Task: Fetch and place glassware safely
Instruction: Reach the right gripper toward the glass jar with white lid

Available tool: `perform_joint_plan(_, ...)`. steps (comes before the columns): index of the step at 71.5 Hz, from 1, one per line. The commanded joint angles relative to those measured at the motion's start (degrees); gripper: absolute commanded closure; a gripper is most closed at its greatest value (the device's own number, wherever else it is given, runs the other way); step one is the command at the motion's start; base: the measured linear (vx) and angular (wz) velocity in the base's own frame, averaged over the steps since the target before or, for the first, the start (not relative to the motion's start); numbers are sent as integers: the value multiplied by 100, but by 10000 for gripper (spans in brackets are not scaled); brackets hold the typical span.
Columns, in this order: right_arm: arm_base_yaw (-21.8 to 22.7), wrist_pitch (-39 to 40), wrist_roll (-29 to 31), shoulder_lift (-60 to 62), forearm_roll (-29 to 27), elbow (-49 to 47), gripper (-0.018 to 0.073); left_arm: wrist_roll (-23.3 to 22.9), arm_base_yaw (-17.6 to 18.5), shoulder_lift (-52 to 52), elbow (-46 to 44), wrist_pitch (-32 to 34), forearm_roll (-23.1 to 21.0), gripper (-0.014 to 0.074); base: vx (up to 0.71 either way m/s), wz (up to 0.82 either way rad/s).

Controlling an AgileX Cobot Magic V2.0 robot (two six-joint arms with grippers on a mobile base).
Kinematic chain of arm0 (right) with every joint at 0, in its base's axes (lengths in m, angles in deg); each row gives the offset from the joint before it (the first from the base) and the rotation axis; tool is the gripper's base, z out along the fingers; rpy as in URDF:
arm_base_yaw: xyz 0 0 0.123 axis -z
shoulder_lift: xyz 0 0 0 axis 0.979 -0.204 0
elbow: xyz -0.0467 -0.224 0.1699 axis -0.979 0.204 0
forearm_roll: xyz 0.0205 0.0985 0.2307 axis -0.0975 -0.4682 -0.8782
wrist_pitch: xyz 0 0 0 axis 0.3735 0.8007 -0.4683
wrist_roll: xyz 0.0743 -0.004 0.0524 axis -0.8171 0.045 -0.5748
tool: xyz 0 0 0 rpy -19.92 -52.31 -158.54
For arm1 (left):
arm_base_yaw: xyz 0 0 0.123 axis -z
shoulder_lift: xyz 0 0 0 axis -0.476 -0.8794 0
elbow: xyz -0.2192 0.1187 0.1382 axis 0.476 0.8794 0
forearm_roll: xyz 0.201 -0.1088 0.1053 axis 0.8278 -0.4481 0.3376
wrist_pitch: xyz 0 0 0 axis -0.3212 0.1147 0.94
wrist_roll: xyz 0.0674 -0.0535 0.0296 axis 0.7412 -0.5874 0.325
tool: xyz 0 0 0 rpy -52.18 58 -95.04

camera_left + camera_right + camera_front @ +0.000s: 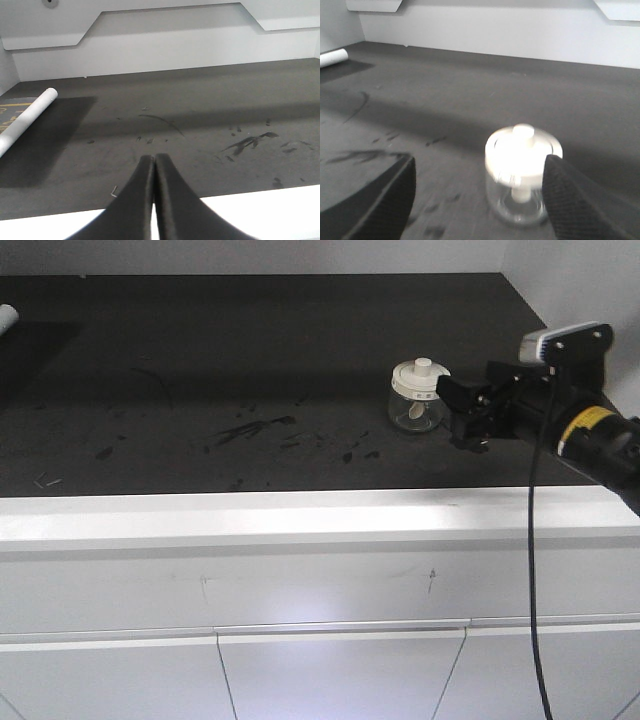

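The small glass jar [418, 395] with its white lid stands on the black counter [200, 350], over on the right side. The right gripper [458, 416] is just beside it, and its jaws are wide apart with nothing held. In the right wrist view the jar [522, 172] is blurry and bright, so the little marks on the lid cannot be made out. It sits in the gap of the right gripper [480, 165], much nearer one finger [575, 200], which hides a bit of the jar's edge. I cannot tell if they touch. The left gripper [153, 165] shows only in its own view, with its jaws pressed together and nothing between them. Its lower part is cut off by the picture's edge. A white roll [30, 117] lies far off to the left, and part of it is cut off too. Dark scuff marks [250, 430] smear the middle of the counter.
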Motion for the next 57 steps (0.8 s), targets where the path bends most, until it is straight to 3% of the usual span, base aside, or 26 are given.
perform_joint_plan(1, 9, 479, 49, -286, -149, -673, 61, -63, 37, -15, -145, 419, -43, 603, 0, 0)
perform_joint_plan(33, 9, 481, -48, -2310, -149, -3184, 61, -63, 37, -15, -145, 419, -43, 603, 0, 0)
perform_joint_plan(57, 9, 469, -107, -2910, -142, -3632, 61, -63, 37, -15, -145, 419, -43, 603, 0, 0)
